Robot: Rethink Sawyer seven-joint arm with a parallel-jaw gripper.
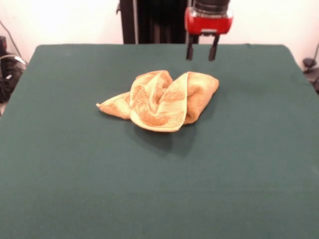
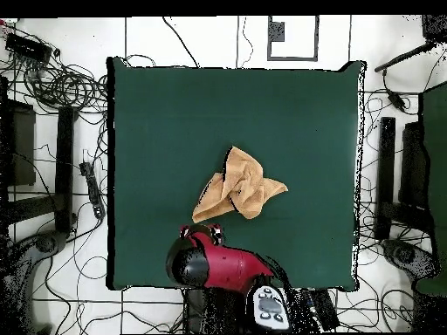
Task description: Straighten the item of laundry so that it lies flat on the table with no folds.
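The orange-tan terry towel lies crumpled in a heap near the middle of the dark green table, with paler woven bands curling across its folds. In the overhead view the towel is a bunched, folded lump. My gripper hangs above the table behind the towel's right end, not touching it. Its two black fingers stand apart with nothing between them. In the overhead view the red arm sits just below the towel.
Cables and stands lie on the floor around the table. The robot's black pedestal stands at the table's far side.
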